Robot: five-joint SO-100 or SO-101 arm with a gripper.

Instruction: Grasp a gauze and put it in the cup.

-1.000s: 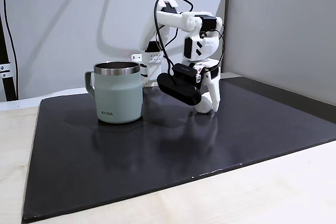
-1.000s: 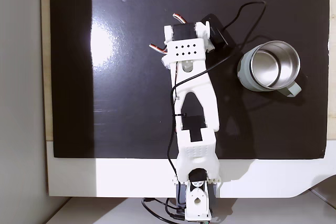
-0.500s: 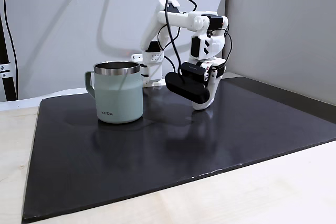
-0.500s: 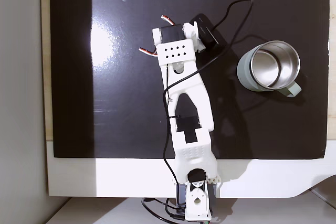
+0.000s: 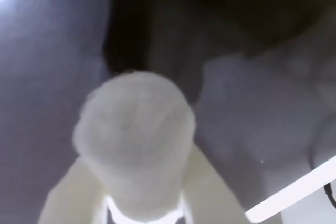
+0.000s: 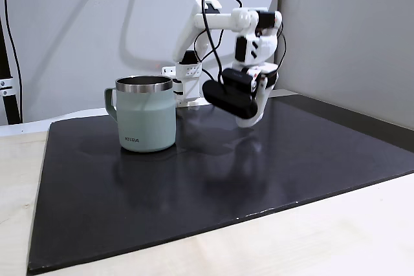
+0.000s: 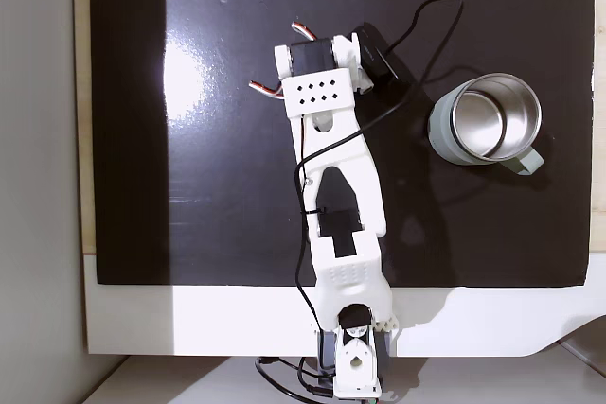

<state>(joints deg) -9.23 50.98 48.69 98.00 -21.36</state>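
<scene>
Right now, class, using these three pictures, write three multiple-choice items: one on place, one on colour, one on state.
1. In the top-down fixed view, the cup stands where from the arm?
A right
B left
C below

2. The cup's body is
A red
B pale green
C yellow

3. The gauze is
A inside the cup
B lying loose on the mat
C held between the gripper fingers

Answers: 1 A, the cup sits right of the arm. 2 B, the side fixed view shows sage green. 3 C, the wrist view shows white fingers flanking the roll.
</scene>
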